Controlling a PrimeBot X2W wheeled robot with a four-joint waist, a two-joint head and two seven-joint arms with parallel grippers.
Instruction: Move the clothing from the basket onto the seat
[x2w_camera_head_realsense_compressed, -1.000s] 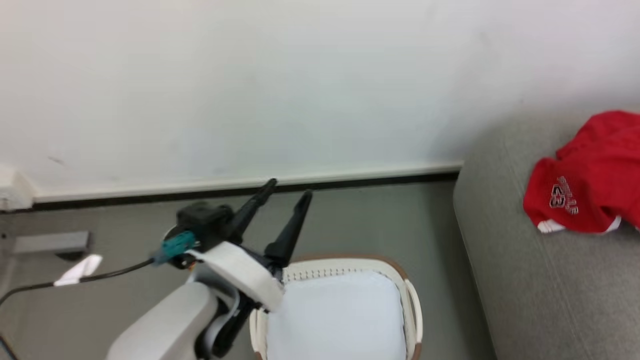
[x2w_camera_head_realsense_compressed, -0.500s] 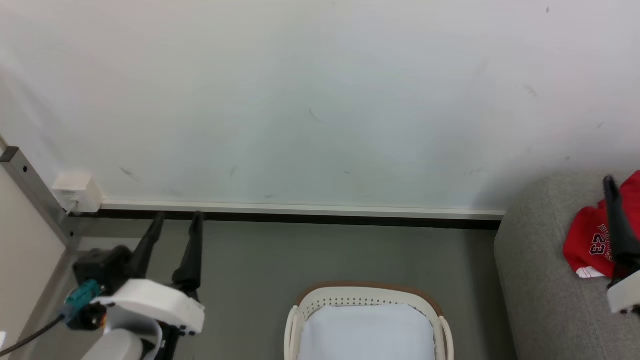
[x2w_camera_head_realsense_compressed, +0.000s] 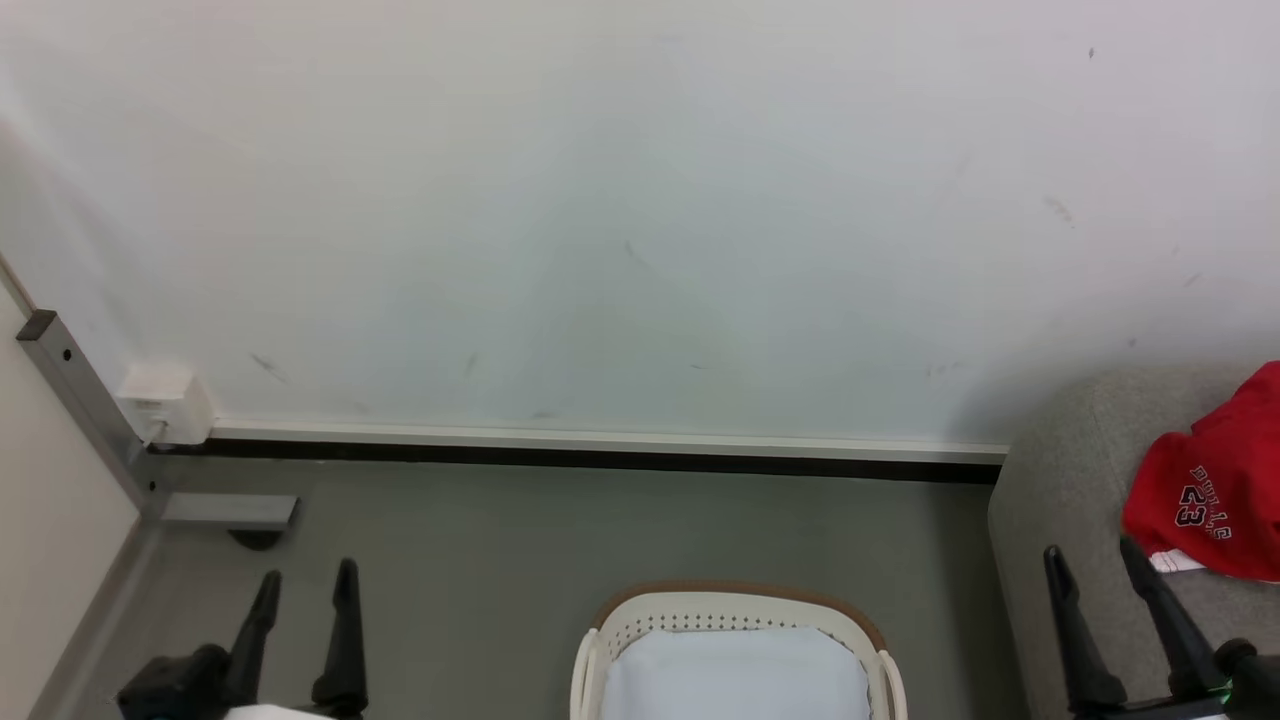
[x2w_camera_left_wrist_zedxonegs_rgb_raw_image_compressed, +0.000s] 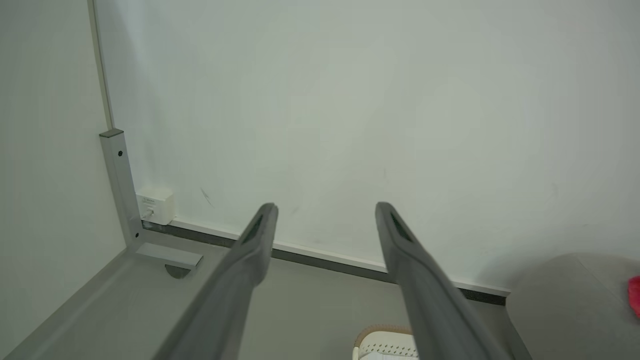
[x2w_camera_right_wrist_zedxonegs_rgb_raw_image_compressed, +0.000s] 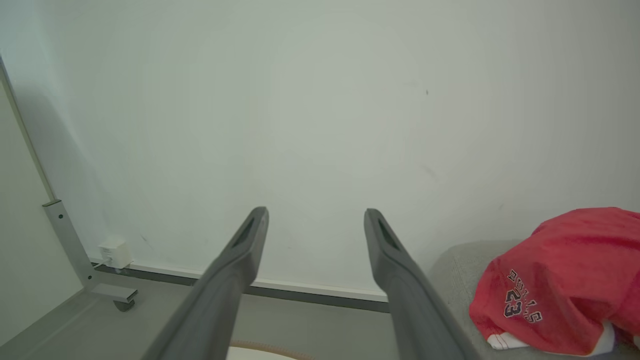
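We found the clothing (x2w_camera_head_realsense_compressed: 1210, 500), a red jersey with "23" on it, lying crumpled on the seat (x2w_camera_head_realsense_compressed: 1060, 470) at the right edge of the head view, well apart from the basket (x2w_camera_head_realsense_compressed: 735, 592). The basket sat on the grey floor (x2w_camera_head_realsense_compressed: 560, 540) with just a pale white-blue cloth (x2w_camera_head_realsense_compressed: 735, 670) inside it.

What had changed over the last second was the arms, not the jersey. A second earlier the left arm had reached up beside the basket's left rim. Half a second earlier one dark finger of the right gripper had stood in front of the jersey. At this moment the left gripper (x2w_camera_head_realsense_compressed: 308, 572) sat low at the lower left and the right gripper (x2w_camera_head_realsense_compressed: 1089, 549) low at the lower right, both pointing up toward the wall (x2w_camera_head_realsense_compressed: 640, 220). (The head camera had also swung between those pictures, so we did not read the shifted framing as any move of the basket or the sofa.)

Both grippers had their fingers spread with nothing between them; each wrist view showed a wide, bare gap with only wall behind it. Neither touched the jersey, though the right one stood just beside the sofa's front corner.

We judged from this that the transfer was finished: the jersey rested on the cushion, none of it trailed back to the basket, and the arms had drawn back to their rest pose.
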